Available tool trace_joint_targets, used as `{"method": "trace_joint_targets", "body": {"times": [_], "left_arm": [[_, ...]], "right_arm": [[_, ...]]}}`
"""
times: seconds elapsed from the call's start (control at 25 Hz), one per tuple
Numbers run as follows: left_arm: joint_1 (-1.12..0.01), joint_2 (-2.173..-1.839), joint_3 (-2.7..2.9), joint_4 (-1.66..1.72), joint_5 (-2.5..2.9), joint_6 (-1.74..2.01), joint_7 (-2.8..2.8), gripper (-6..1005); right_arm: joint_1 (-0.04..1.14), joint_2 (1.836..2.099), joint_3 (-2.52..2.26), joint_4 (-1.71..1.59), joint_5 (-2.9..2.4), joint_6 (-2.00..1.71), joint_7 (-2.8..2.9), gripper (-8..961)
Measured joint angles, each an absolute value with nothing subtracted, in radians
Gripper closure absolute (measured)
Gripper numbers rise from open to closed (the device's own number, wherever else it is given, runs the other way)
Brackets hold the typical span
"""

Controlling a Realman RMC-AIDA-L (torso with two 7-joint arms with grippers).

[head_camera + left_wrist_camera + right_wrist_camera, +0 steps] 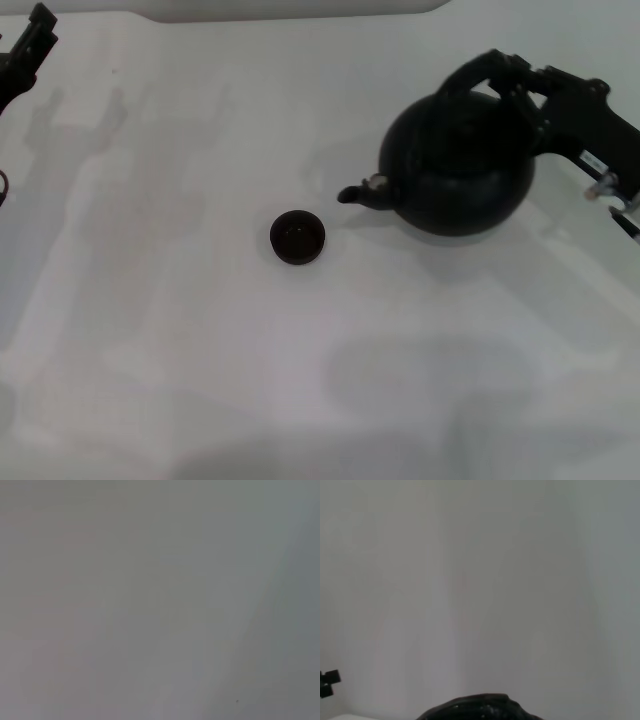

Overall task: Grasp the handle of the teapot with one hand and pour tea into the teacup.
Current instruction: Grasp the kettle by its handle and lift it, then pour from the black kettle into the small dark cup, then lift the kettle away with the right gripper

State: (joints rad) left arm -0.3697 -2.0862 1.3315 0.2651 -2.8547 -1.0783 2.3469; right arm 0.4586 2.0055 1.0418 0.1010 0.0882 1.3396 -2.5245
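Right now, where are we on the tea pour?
Done: the right gripper has reached the handle of the teapot; whether it has clamped cannot be told. In hand: handling the pot, though whether it is off the table cannot be told either, with its spout aimed toward the teacup. Left: carry over the cup, tilt and pour; no stream is visible. The left gripper is parked at the far left.
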Motion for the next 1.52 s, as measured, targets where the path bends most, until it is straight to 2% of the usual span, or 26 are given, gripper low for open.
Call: {"method": "trace_joint_targets", "body": {"times": [0.56, 1.52], "left_arm": [[-0.370, -2.086, 1.332, 0.256, -2.854, -1.078, 2.326, 110], [-0.367, -2.086, 1.332, 0.240, -2.855, -1.077, 2.325, 110]], "right_arm": [[0.532, 2.010, 1.006, 0.161, 0.051, 1.235, -2.648, 785], [0.540, 2.013, 0.995, 0.244, 0.047, 1.180, -2.888, 806]]}}
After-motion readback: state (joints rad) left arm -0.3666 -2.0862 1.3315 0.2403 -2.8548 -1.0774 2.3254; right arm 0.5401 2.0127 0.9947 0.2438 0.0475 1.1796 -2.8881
